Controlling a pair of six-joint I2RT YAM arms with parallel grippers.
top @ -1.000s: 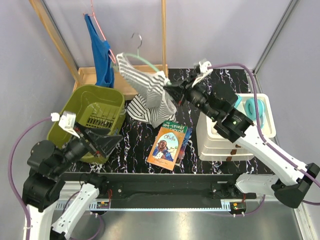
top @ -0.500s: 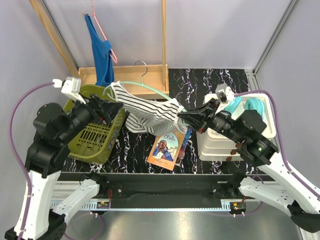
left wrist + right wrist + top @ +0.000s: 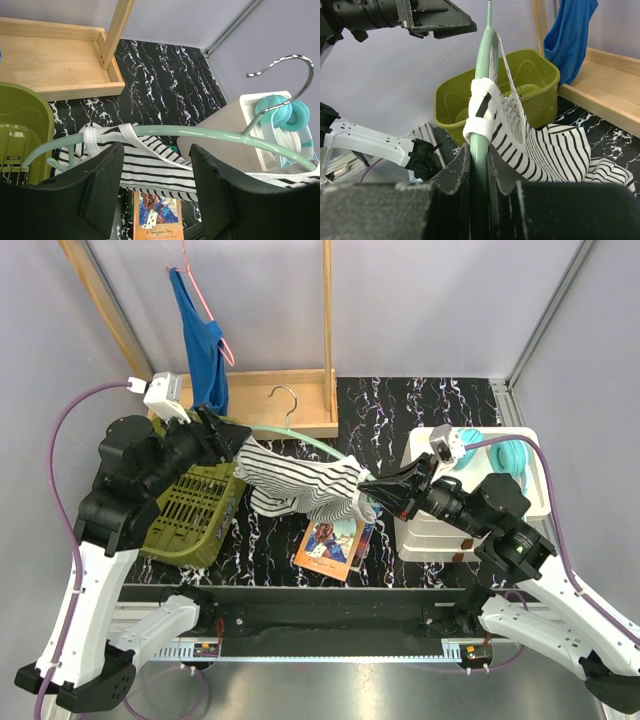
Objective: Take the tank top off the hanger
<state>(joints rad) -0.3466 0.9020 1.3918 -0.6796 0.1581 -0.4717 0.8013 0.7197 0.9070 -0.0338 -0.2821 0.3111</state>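
Note:
A black-and-white striped tank top (image 3: 300, 485) hangs on a mint green hanger (image 3: 318, 443), held in the air over the table's middle. My right gripper (image 3: 365, 488) is shut on the hanger's right end. In the right wrist view the green bar (image 3: 485, 65) runs between the shut fingers (image 3: 455, 170), with a white strap (image 3: 482, 107) wrapped just above them. My left gripper (image 3: 232, 437) is open at the hanger's left end. In the left wrist view its jaws (image 3: 156, 147) stand apart with the striped cloth (image 3: 150, 167) and hanger bar (image 3: 200, 134) just beyond them, touching neither.
A green basket (image 3: 195, 500) stands at the left under my left arm. A book (image 3: 332, 540) lies below the tank top. A wooden rack (image 3: 300, 390) stands behind, with a blue top (image 3: 205, 350) on a pink hanger. A white box with teal headphones (image 3: 500, 455) stands at the right.
My right gripper has pulled the hanger and tank top down from the rack and toward the near side. My left arm has risen from beside the basket to the hanger's left end.

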